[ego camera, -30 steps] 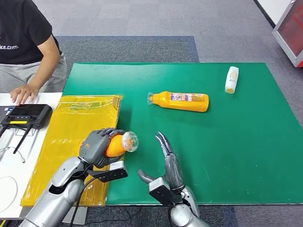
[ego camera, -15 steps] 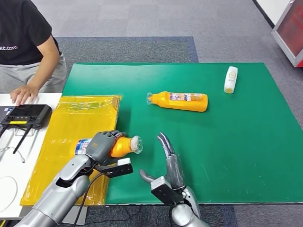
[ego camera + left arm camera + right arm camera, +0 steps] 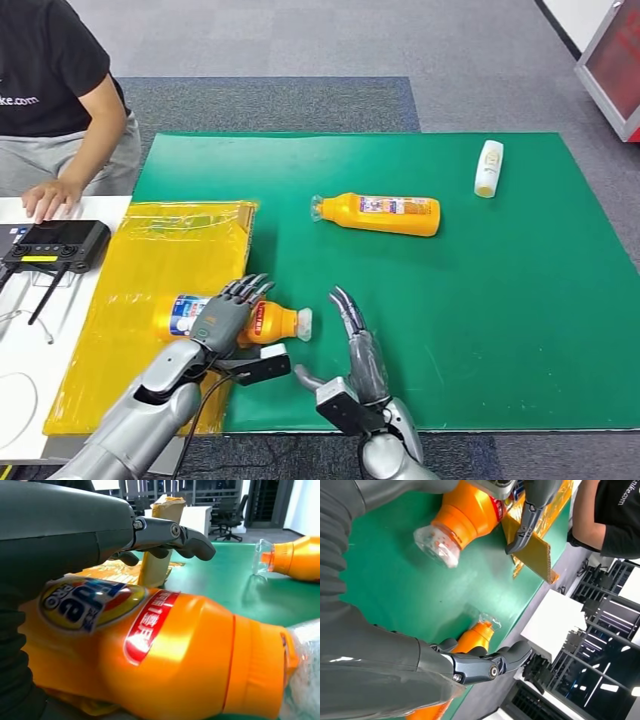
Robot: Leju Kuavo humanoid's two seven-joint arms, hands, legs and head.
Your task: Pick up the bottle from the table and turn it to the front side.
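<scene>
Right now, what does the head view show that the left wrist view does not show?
Head view alone: the small white bottle at the far right of the green mat, the right hand, and a person's hand by a black device. Left wrist view alone: the near bottle's label lettering, close up. Both: that bottle, the left hand with fingers extended over it, and the second orange bottle.

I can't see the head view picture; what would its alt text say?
A robot's left hand rests open over an orange bottle lying across a yellow mat and green mat. Its right hand hovers open nearby; a second orange bottle lies beyond.
</scene>
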